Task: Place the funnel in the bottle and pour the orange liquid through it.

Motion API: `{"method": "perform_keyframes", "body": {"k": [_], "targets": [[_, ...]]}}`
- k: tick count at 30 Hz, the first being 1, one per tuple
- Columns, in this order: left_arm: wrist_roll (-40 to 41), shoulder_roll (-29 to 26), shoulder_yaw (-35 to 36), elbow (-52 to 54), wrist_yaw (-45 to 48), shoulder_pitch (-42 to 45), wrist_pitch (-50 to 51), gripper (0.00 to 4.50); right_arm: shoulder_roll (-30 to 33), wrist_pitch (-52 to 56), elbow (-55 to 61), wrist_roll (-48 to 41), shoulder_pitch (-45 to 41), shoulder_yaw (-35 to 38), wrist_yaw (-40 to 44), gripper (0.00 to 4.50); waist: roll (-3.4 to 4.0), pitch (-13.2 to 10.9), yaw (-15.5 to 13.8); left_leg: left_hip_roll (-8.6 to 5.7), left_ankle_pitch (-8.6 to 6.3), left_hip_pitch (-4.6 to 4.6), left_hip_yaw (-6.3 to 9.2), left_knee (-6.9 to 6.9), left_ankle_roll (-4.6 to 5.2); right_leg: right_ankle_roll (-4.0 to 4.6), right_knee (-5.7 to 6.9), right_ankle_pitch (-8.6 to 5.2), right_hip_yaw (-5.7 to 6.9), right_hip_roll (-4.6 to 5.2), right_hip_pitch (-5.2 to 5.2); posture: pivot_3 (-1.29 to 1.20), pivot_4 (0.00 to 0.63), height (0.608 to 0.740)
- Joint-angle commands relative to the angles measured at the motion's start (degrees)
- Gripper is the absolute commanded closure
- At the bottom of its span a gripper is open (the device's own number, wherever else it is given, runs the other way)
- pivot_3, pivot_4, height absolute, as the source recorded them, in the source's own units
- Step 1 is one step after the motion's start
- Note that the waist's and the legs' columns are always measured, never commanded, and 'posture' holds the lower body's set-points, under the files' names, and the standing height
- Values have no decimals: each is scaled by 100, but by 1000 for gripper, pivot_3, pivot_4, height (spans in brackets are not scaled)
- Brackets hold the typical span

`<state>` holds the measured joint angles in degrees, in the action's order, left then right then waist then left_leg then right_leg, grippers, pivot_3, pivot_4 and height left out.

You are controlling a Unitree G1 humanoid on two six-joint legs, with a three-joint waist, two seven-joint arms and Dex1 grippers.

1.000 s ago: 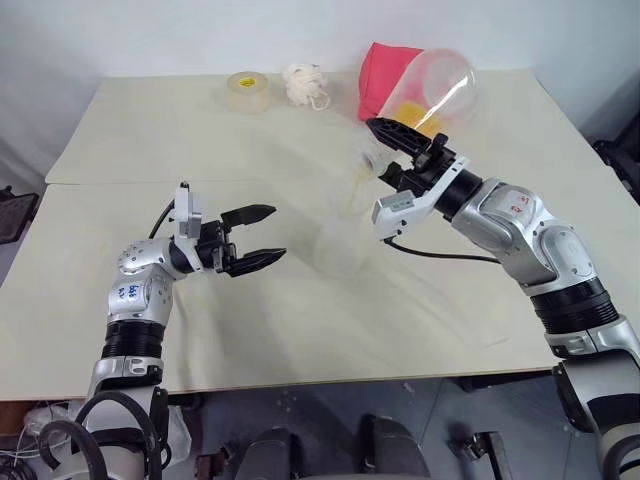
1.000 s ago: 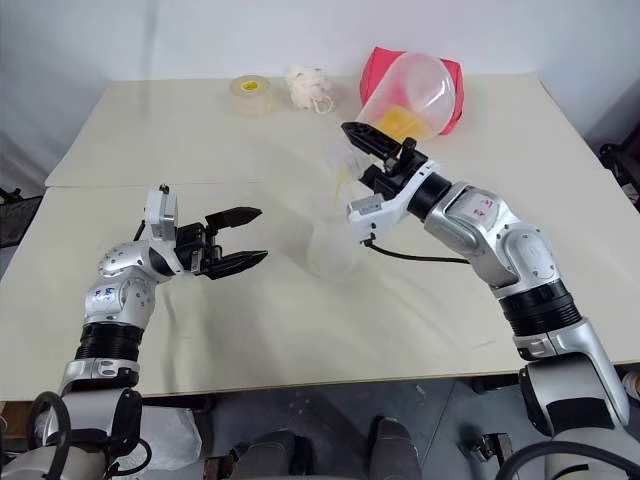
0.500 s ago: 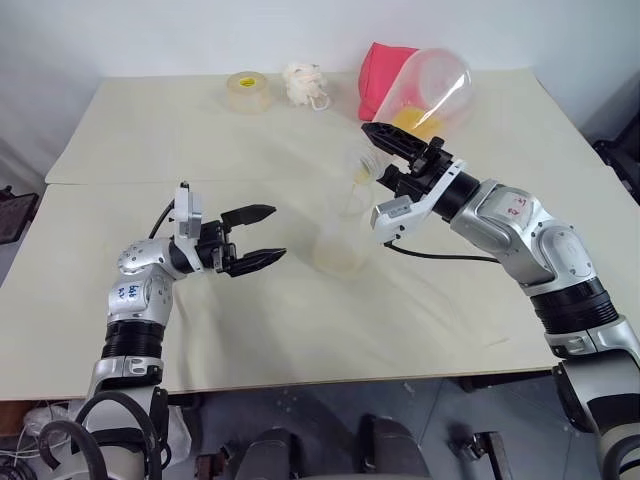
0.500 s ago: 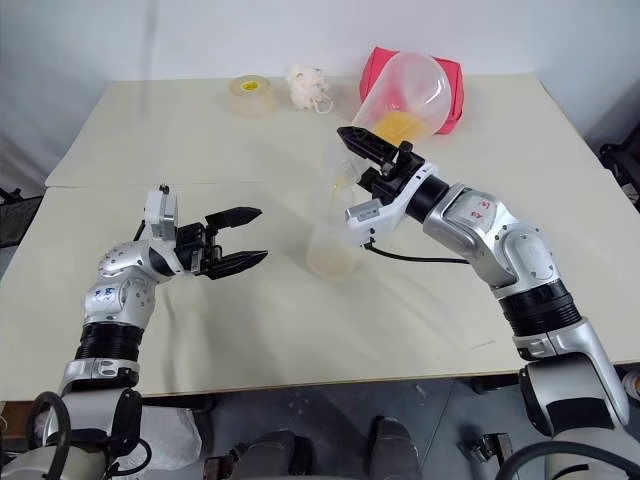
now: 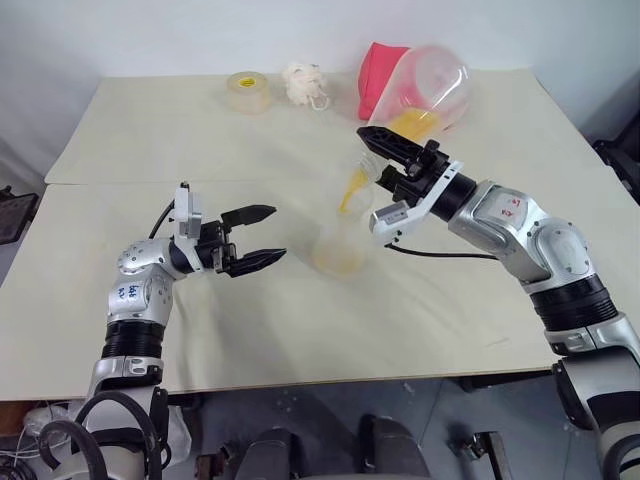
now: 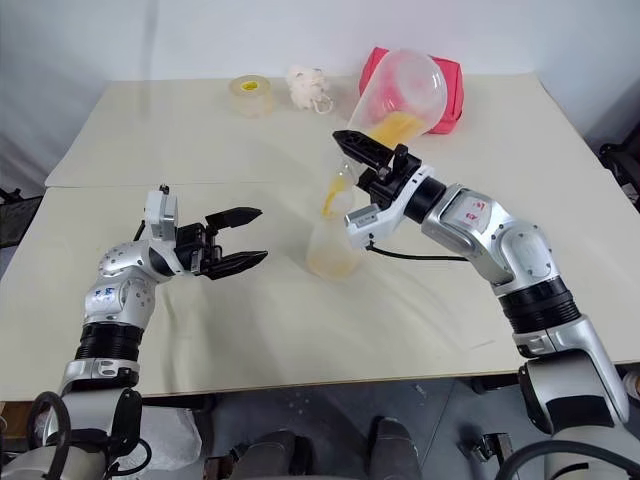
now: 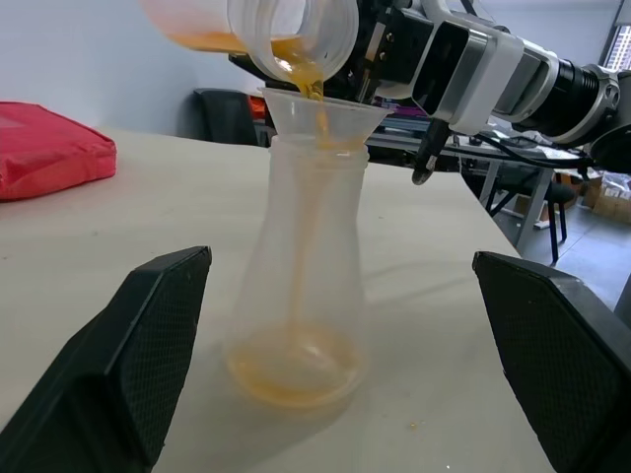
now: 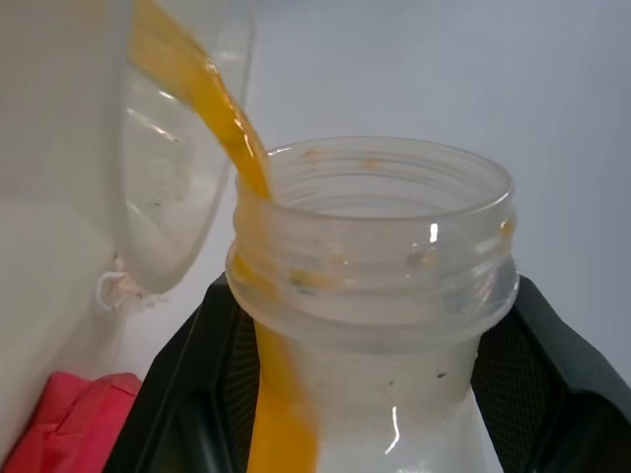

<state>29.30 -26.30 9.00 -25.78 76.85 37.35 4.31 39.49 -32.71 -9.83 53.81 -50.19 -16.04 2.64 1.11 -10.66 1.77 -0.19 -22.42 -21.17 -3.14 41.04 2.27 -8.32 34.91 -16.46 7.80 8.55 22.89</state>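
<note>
Right gripper [image 6: 352, 150] clamps the tipped vessel [image 6: 405, 95], orange liquid [image 7: 314, 91] streaming into the funnel [image 7: 320, 116] atop the bottle [image 7: 301, 286]; left gripper [image 5: 258, 236] wide, at the bottle's nine o'clock.

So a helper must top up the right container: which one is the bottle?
On the cream table, look mid-way between the two arms. The bottle is the clear cone-shaped flask standing there, funnel in its neck and orange liquid pooling inside.

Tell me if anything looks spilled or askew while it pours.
Only a few small drops look spilled. The right gripper tips the jug, and the orange liquid streams into the funnel seated upright in the bottle, pooling at its base. The table around it looks mostly dry. The left gripper waits open beside it.
</note>
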Motion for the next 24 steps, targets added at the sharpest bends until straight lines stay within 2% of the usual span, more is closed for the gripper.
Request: {"method": "perform_keyframes", "body": {"k": [1, 24], "targets": [[32, -71, 27, 72, 56, 68, -29, 0, 82, -74, 43, 10, -161, 38, -178, 2047, 0, 0, 0, 0, 0, 0, 0, 0, 0, 0, 0, 0, 0, 0, 0, 0, 150, 740], [-40, 14, -100, 58, 86, 73, -87, 0, 312, -462, -280, 496, -431, -119, -771, 2047, 0, 0, 1, 4, 0, 0, 0, -1, 0, 0, 0, 0, -1, 0, 0, 0, 150, 740]]}}
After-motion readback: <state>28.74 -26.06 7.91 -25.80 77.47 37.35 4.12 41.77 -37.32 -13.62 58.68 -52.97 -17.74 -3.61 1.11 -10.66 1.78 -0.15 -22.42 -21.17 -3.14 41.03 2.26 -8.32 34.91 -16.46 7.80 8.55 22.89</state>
